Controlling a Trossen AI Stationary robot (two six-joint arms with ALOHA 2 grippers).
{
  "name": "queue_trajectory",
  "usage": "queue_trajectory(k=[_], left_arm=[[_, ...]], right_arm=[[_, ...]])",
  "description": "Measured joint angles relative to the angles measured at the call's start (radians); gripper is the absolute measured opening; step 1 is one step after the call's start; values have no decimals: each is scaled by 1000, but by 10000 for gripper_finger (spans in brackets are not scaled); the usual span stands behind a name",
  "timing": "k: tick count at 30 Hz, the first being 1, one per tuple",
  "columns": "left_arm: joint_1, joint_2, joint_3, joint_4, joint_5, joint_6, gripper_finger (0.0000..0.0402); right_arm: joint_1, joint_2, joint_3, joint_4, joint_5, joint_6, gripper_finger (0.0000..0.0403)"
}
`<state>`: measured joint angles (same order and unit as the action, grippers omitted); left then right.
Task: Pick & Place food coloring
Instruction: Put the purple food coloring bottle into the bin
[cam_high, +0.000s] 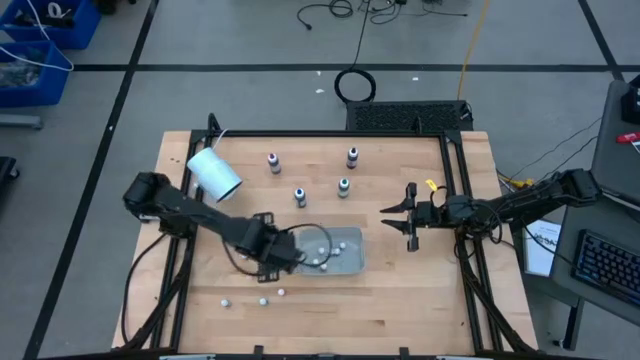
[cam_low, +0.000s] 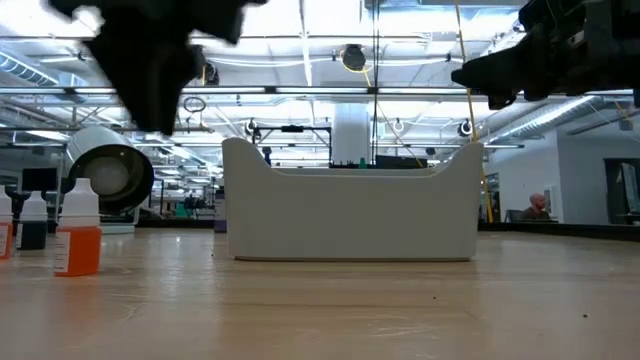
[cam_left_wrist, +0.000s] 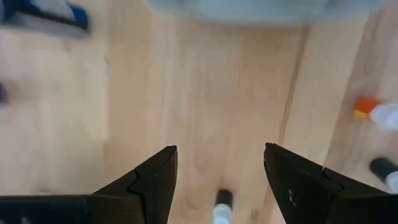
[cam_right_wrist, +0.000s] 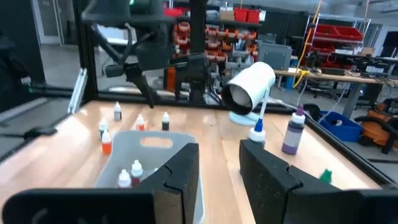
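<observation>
Four food coloring bottles (cam_high: 300, 196) with colored caps stand upright on the table's far middle. Tiny white-capped bottles stand in the pale tray (cam_high: 350, 265), two of them showing in the right wrist view (cam_right_wrist: 135, 168). Three more (cam_high: 263, 299) sit on the wood near the front edge, one orange (cam_left_wrist: 372, 112). My left gripper (cam_high: 275, 262) hangs open at the tray's left end, pointing down, with a dark tiny bottle (cam_left_wrist: 221, 206) on the table below its gap. To the tray's right, my right gripper (cam_high: 405, 220) is held level above the table, open and empty.
A large white cup (cam_high: 214, 173) lies on its side at the far left of the table, its mouth seen in the low view (cam_low: 112, 175). Bare wood lies between the tray and the front edge. Black frame rails run along the table's left and right sides.
</observation>
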<state>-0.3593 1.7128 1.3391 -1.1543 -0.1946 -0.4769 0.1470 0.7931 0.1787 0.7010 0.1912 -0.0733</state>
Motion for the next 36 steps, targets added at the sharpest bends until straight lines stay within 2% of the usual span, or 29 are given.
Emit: queue_trajectory(k=[5, 10, 16, 22, 27, 32, 36], left_arm=[[-50, -130, -255, 243, 18, -102, 241], [-65, -249, -374, 188, 1, -270, 241], [-68, -332, -437, 103, -22, -434, 241], [-69, -337, -469, 109, 57, -570, 241], [-69, -337, -472, 141, 64, -696, 241], [-69, -322, -473, 226, 72, -737, 241], [-75, -258, -473, 229, 118, -735, 241]], right_arm=[[-2, -58, 0, -84, 100, -2, 104], [-1, -109, 0, -124, 122, 0, 105], [-1, -114, 0, -125, 122, 8, 105], [-1, -115, 0, -130, 122, 9, 105], [-1, -114, 0, -136, 122, 9, 105], [-1, -114, 0, -138, 122, 9, 105], [-1, -114, 0, -138, 122, 9, 105]])
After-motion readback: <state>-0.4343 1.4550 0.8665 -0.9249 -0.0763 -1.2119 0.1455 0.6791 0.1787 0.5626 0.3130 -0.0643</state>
